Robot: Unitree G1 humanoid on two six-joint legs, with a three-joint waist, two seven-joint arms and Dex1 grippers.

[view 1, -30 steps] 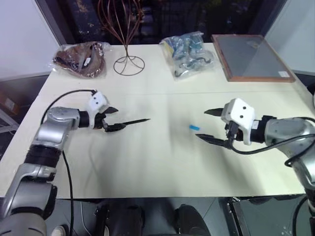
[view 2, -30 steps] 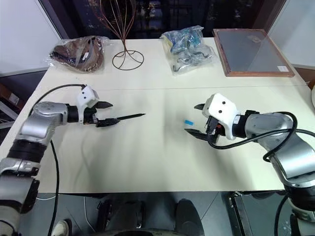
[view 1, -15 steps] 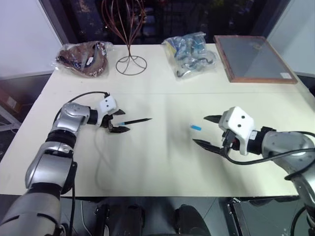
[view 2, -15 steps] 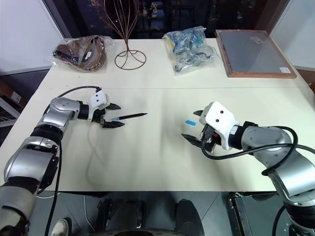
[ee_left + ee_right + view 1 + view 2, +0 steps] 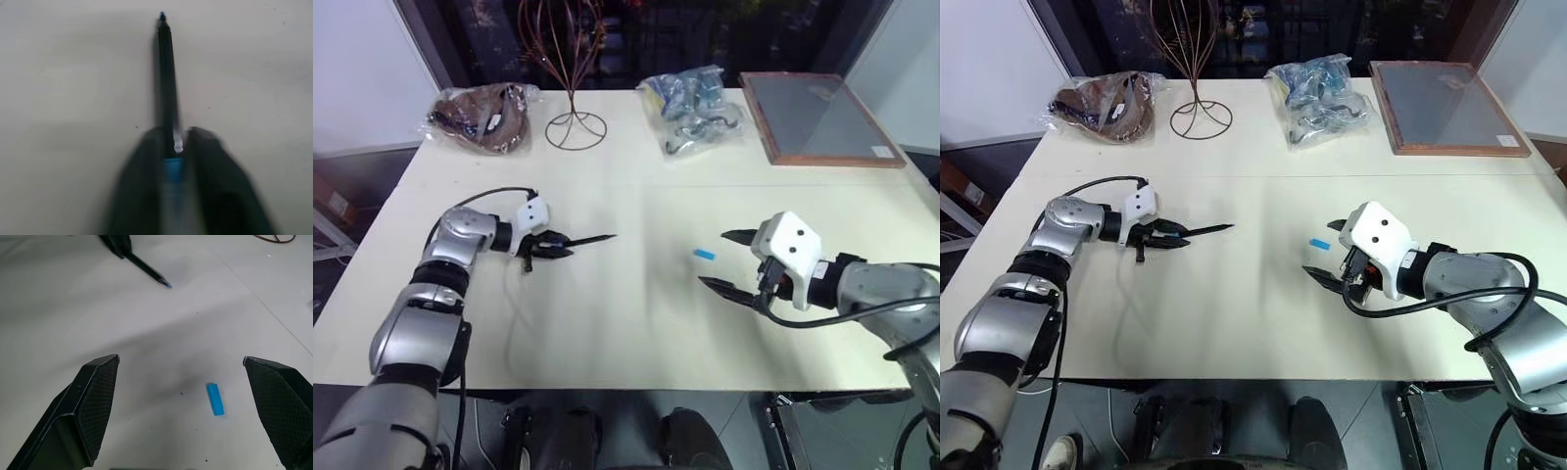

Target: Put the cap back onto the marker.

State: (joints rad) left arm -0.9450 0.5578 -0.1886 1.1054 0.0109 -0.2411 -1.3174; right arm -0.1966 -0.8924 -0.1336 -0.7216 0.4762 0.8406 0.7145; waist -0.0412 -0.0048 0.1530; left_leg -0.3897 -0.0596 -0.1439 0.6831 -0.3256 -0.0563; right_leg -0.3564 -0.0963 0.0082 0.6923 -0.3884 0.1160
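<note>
The marker is a slim black stick lying on the cream table, its blue tip pointing toward the middle. My left gripper is closing on its rear end; in the left wrist view the two fingers are on either side of the marker at its blue section. The cap, a tiny light-blue tube, lies on the table well to the right of the marker's tip. My right gripper stands open just right of the cap, nothing between its fingers. In the right wrist view the cap lies on the table beyond the spread fingers.
Along the table's far side stand a copper wire stand, a brown bagged bundle, a clear bag of blue items and a wooden-framed tray. A black cable loops by my left wrist.
My left gripper, open around the marker's rear end before, is now closing on it. The right gripper has stayed open beside the cap.
</note>
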